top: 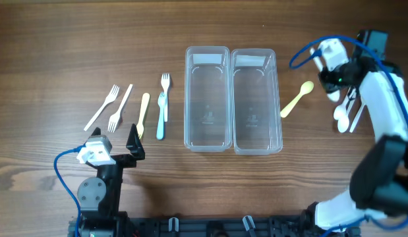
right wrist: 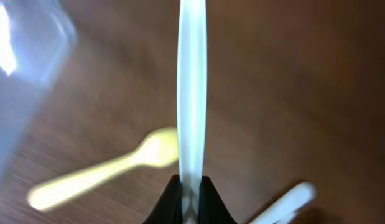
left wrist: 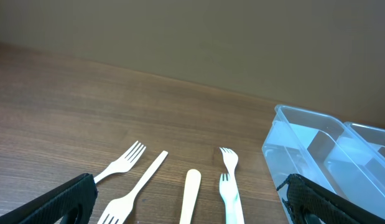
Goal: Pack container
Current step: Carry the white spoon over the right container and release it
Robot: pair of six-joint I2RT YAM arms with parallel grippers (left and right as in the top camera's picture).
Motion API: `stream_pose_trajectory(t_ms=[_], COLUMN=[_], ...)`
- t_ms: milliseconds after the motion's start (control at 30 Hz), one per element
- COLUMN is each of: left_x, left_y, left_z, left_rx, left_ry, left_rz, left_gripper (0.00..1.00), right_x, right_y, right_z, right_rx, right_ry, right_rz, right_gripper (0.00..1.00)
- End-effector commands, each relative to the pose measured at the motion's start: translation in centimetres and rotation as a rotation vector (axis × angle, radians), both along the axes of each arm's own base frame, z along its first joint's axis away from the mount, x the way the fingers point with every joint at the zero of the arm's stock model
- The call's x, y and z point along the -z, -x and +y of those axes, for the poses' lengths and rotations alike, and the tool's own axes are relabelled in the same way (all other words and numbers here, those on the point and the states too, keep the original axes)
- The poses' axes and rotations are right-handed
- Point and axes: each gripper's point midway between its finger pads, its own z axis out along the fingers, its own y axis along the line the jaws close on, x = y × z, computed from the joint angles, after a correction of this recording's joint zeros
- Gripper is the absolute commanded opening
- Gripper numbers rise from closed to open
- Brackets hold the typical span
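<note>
Right gripper clamped on a white utensil, 3 o'clock of the containers; left gripper spread wide, 8 o'clock.

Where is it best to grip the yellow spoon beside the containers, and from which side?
Probably mid-handle on the yellow spoon, coming straight down from above, jaws set across its diagonal line. It lies flat on the table, so only the narrow handle gives two edges to pinch. The handle's tip lies close to the right container, so stay off that end.
</note>
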Motion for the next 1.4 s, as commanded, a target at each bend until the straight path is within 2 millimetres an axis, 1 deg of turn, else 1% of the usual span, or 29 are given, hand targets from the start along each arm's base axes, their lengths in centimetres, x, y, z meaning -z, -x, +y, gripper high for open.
stream_pose_trajectory(t_ms=[0, 67, 133, 200, 267, 333, 367, 567, 633, 767, 833, 967, 1067, 1233, 1267, 1300, 1367], left_x=[0.1, 0.1, 0.1, 0.1, 0.1, 0.1, 0.1, 0.1, 0.1, 0.1, 0.1, 0.1, 0.1, 0.1, 0.1, 0.1, 0.1], left_y=[0.1, 0.1, 0.1, 0.1, 0.1, 0.1, 0.1, 0.1, 0.1, 0.1, 0.1, 0.1, 0.1, 0.1, 0.1, 0.1, 0.1], left_z=[0.0, 0.0, 0.0, 0.0, 0.0, 0.0, 0.0, 0.0, 0.0, 0.0, 0.0, 0.0, 0.0, 0.0, 0.0, 0.0, 0.0], left_rx=[-0.003, -0.003, -0.004, -0.004, -0.003, -0.003, -0.003, -0.004, -0.004, -0.004, -0.003, -0.004, -0.003, -0.004, -0.004, -0.004, -0.004], left_ry=[0.015, 0.015, 0.015, 0.015, 0.015, 0.015, 0.015, 0.015, 0.015, 0.015, 0.015, 0.015, 0.015, 0.015, 0.015, 0.015, 0.015], left_rz=[0.011, 0.011, 0.011, 0.011, 0.011, 0.011, 0.011, 0.011, 0.011, 0.011, 0.011, 0.011, 0.011, 0.011, 0.011, 0.011, 0.011], left_gripper=[1.0, 1.0, 1.0, 1.0, 1.0, 1.0, 1.0, 1.0, 1.0, 1.0, 1.0, 1.0, 1.0, 1.0, 1.0, 1.0, 1.0], right_x=[-6.8, -9.1, -10.7, -11.6, -11.8, -11.4, -11.1, -6.9, -5.8, -3.7, -2.6, -0.3, 0.5, 0.7, 0.7, 0.7, 0.7], right_y=[-1.1, -1.2, -1.1, -0.9, -0.6, -0.2, 0.0, 1.5, 1.4, 1.7, 2.0, 2.3, 2.3, 2.5, 2.5, 2.6, 2.6], right_z=[4.7, 7.0, 9.3, 11.5, 13.5, 15.4, 16.0, 20.3, 20.8, 21.1, 21.0, 20.1, 20.3, 20.2, 20.2, 20.2, 20.2], right_rx=[0.062, 0.11, 0.138, 0.153, 0.156, 0.158, 0.161, 0.131, 0.134, 0.148, 0.154, 0.194, 0.197, 0.197, 0.198, 0.198, 0.199], right_ry=[-0.235, -0.361, -0.456, -0.52, -0.565, -0.597, -0.607, -0.569, -0.54, -0.496, -0.478, -0.418, -0.419, -0.414, -0.413, -0.413, -0.413], right_rz=[-0.159, -0.191, -0.201, -0.195, -0.171, -0.131, -0.113, 0.044, 0.063, 0.112, 0.148, 0.195, 0.219, 0.227, 0.23, 0.231, 0.233], right_gripper=[0.04, 0.04, 0.04, 0.04, 0.04, 0.04, 0.04, 0.04, 0.04, 0.04, 0.04, 0.04, 0.04, 0.05, 0.19, 0.36, 0.51])
